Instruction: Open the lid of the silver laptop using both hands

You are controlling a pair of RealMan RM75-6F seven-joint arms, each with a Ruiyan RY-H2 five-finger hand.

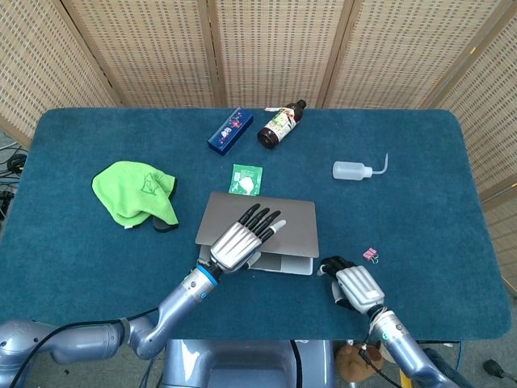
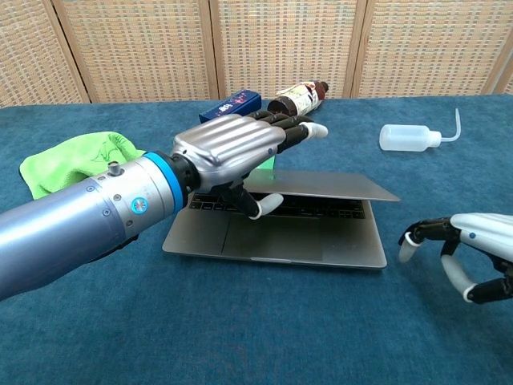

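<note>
The silver laptop (image 1: pixel 292 229) (image 2: pixel 321 187) lies at the table's near centre with its lid raised a little off the base (image 2: pixel 304 241). My left hand (image 1: pixel 241 240) (image 2: pixel 231 150) holds the lid's front edge, fingers flat on top and thumb tucked underneath. My right hand (image 1: pixel 353 286) (image 2: pixel 465 249) hovers open over the table just right of the laptop's front right corner, fingers curved toward it and touching nothing.
A green cloth (image 1: pixel 133 191) lies at the left. At the back sit a blue box (image 1: pixel 229 130), a brown bottle (image 1: pixel 280 123) on its side and a green packet (image 1: pixel 245 179). A white squeeze bottle (image 1: pixel 355 169) and a pink clip (image 1: pixel 371 254) lie to the right.
</note>
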